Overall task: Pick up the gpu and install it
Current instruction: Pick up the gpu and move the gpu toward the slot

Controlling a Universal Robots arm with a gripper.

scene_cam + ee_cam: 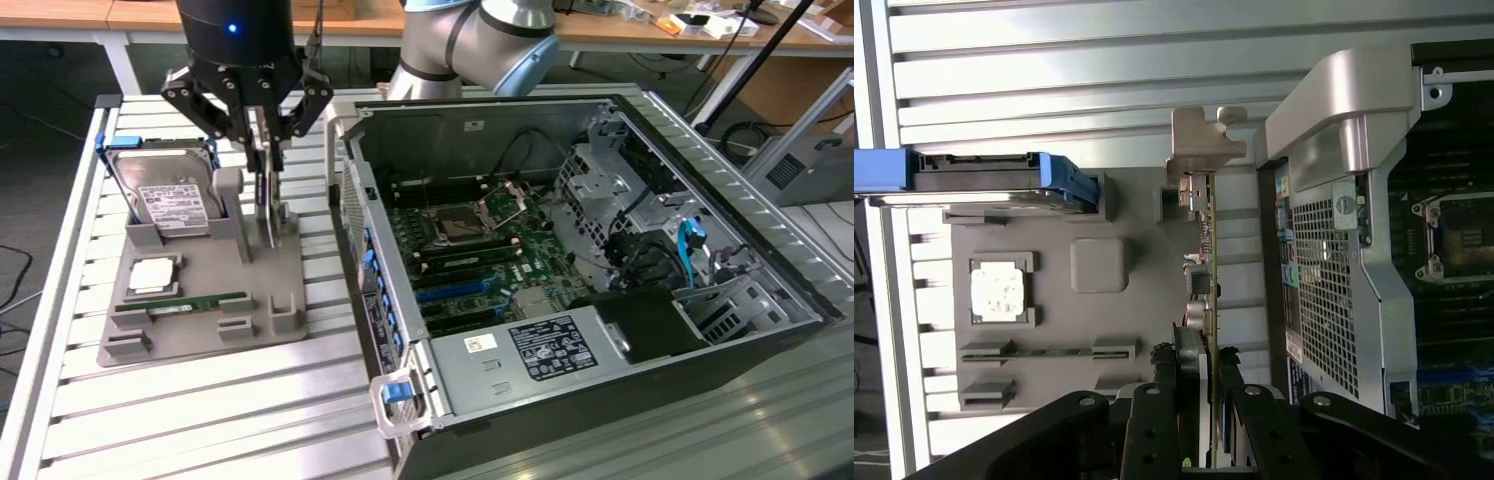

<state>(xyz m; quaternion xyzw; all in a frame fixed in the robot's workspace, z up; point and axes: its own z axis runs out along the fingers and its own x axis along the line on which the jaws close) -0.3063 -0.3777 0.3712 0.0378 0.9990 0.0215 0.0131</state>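
The gpu [272, 208] stands on its long edge in the grey holder tray [200, 330], a thin dark board. In the wrist view the gpu [1212, 285] is seen edge-on, with its silver end bracket [1204, 140] at the far end. My gripper [263, 158] hangs straight over the card, and the black fingers [1187, 372] press against both faces, so the gripper [1209, 368] is shut on it. The card's lower edge looks level with the tray slot; I cannot tell if it has lifted.
On the same tray sit a silver hard drive [171, 195] in a blue caddy, a CPU [154, 275] and a green RAM stick [180, 302]. The open computer case [747, 250] lies on the exterior view's right, motherboard [481, 250] and blue slots [447, 292] exposed.
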